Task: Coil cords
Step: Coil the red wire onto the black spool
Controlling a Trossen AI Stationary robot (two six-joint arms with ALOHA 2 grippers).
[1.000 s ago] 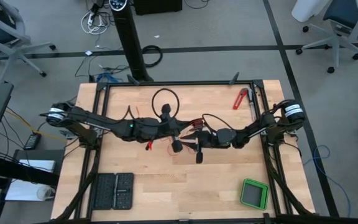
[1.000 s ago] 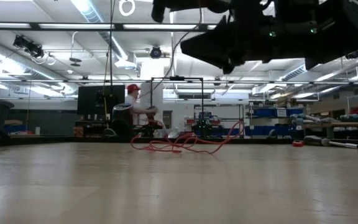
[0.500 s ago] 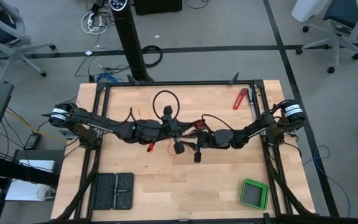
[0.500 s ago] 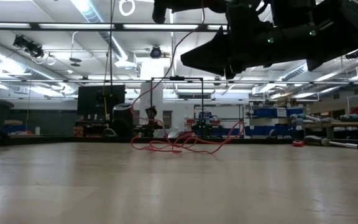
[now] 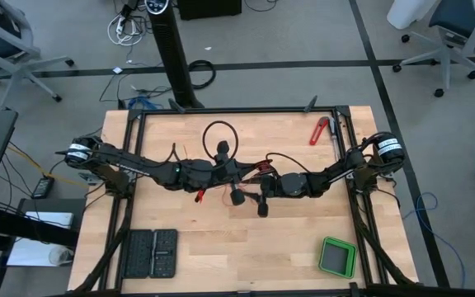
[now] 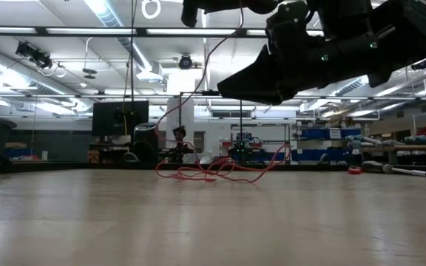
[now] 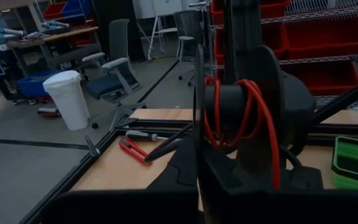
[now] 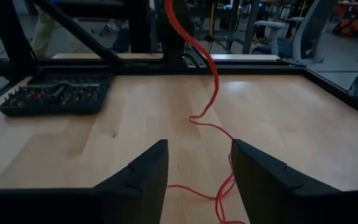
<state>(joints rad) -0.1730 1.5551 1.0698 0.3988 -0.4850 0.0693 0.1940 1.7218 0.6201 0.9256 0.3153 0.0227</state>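
The green box (image 5: 336, 257) sits near a corner of the wooden table (image 5: 287, 247), its contents unclear; a black bit tray (image 8: 55, 98) holds rows of bits. The thin red wire (image 8: 207, 93) trails loosely across mid-table, some turns wound on a spool at the left gripper; the right gripper's fingers stand apart on nothing. The left gripper (image 5: 228, 183) is closed.

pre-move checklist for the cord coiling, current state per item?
1. Right gripper open and empty: ok, its fingers stand apart over bare wood.
2. Left gripper shut: ok. Whether it pinches the red wire: cannot tell.
3. Wire wound up: not ok, loose loops still lie on the table; some turns wrap a spool at the left gripper.
4. Wire free of the red-handled tool: ok.
5. Green box and bit tray away from both grippers: ok.
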